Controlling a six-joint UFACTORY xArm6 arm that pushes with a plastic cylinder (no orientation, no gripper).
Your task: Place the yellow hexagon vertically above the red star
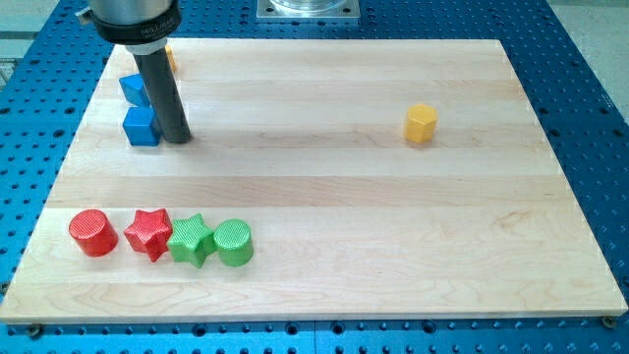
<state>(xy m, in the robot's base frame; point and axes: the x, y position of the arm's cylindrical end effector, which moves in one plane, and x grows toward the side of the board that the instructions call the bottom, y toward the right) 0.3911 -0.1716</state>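
Observation:
The yellow hexagon (421, 123) sits alone on the wooden board at the view's upper right. The red star (148, 233) lies at the lower left, in a row between a red cylinder (92, 233) and a green star (192, 239). My tip (177, 139) rests on the board at the upper left, right beside a blue cube (142, 126). It is far left of the yellow hexagon and well above the red star.
A green cylinder (234, 243) ends the bottom row on the right. A second blue block (134, 89) lies above the blue cube, partly behind the rod. An orange-yellow block (169, 57) peeks out behind the rod near the board's top edge (324, 42).

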